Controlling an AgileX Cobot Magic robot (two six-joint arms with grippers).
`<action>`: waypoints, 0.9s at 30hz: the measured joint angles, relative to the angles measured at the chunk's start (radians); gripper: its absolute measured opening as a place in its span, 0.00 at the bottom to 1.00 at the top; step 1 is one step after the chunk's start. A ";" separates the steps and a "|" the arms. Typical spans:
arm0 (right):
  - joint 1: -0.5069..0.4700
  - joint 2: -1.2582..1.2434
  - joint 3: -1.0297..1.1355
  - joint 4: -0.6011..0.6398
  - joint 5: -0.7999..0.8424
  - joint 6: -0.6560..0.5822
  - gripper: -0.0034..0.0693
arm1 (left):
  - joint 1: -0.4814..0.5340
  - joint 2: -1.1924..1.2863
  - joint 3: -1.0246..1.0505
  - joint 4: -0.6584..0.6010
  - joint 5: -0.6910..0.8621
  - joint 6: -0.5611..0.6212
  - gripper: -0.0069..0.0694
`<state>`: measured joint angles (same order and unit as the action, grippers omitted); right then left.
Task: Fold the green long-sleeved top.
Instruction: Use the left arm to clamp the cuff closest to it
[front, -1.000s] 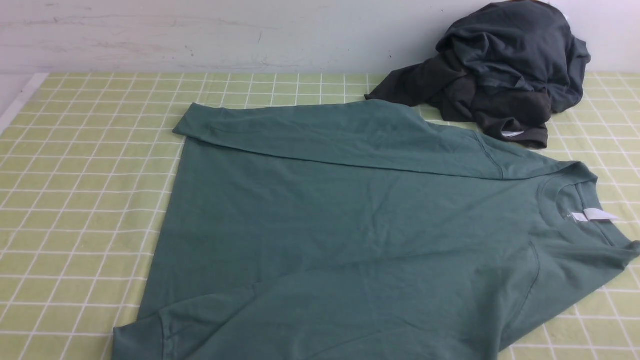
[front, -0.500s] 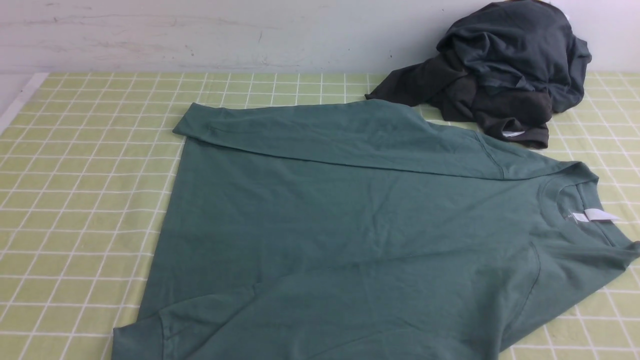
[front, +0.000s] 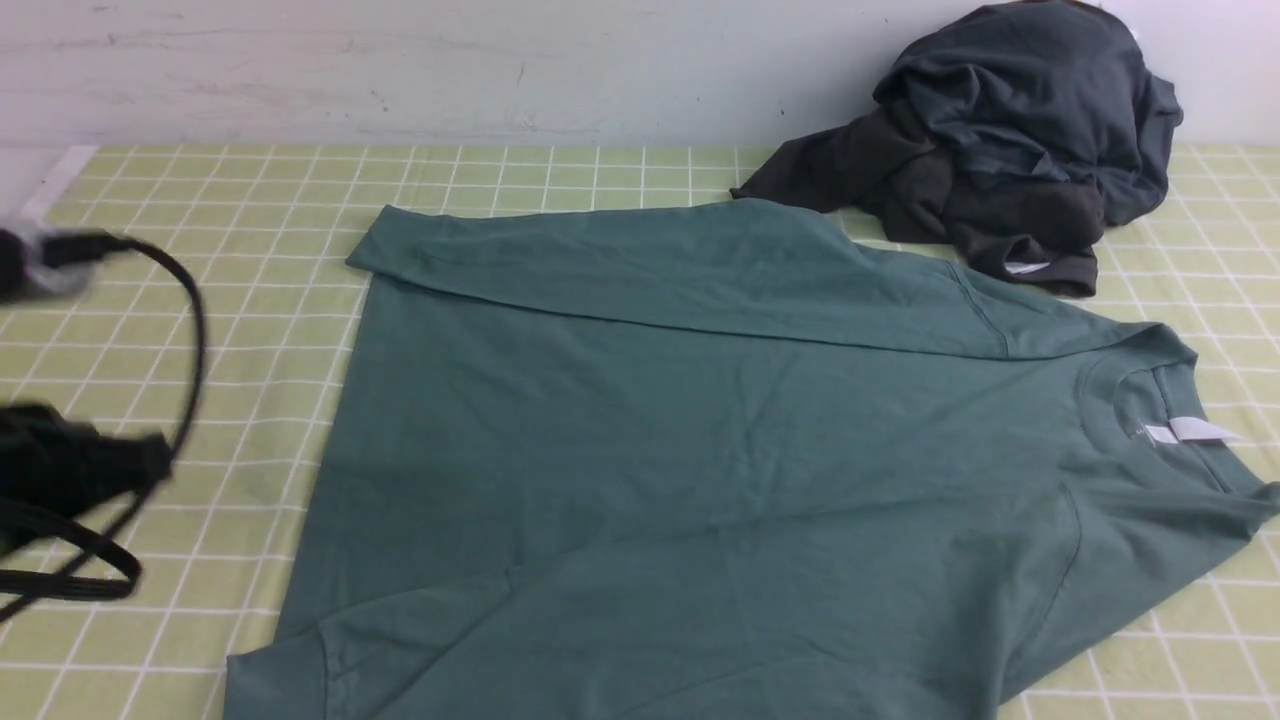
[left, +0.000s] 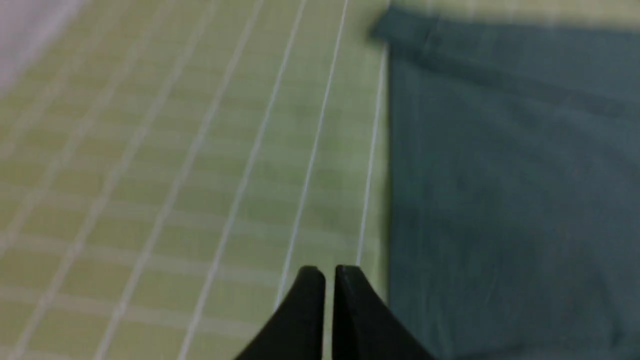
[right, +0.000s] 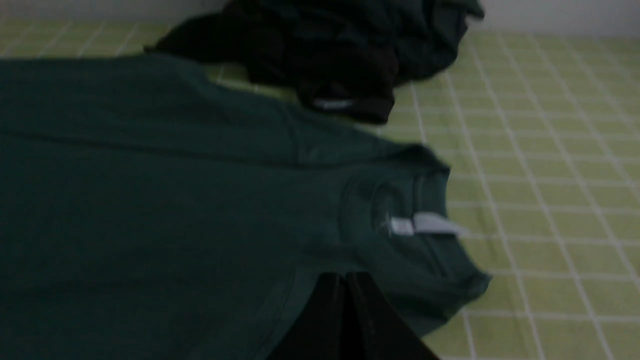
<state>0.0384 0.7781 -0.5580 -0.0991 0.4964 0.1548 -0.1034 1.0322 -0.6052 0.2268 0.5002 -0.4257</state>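
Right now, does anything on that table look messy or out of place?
The dark grey garment is crumpled in a heap at the far right, beside the green long-sleeved top, which lies spread out with one sleeve folded across it.

The green long-sleeved top (front: 700, 430) lies spread flat in front of me on the checked cloth (front: 180, 260), muted teal and softly creased. Its hem faces my left and its ribbed round neck (front: 1100, 385) my right. A small white label (front: 1190, 432) shows inside the neck. The far sleeve (front: 650, 265) is folded across the body along the far edge, its end reaching the far left corner. The near sleeve (front: 450, 640) seems folded inward as well, though my front view cuts it off at the lower edge.
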 joint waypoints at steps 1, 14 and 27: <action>0.025 0.047 -0.002 0.029 0.060 -0.015 0.03 | -0.017 0.061 0.000 -0.027 0.050 0.023 0.11; 0.253 0.361 -0.029 0.342 0.106 -0.312 0.03 | -0.068 0.359 -0.004 -0.189 0.130 0.147 0.35; 0.259 0.362 -0.030 0.537 0.112 -0.487 0.03 | -0.068 0.471 -0.043 -0.205 0.063 0.147 0.17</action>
<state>0.2978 1.1404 -0.5884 0.4378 0.6085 -0.3320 -0.1712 1.5037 -0.6487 0.0220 0.5628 -0.2782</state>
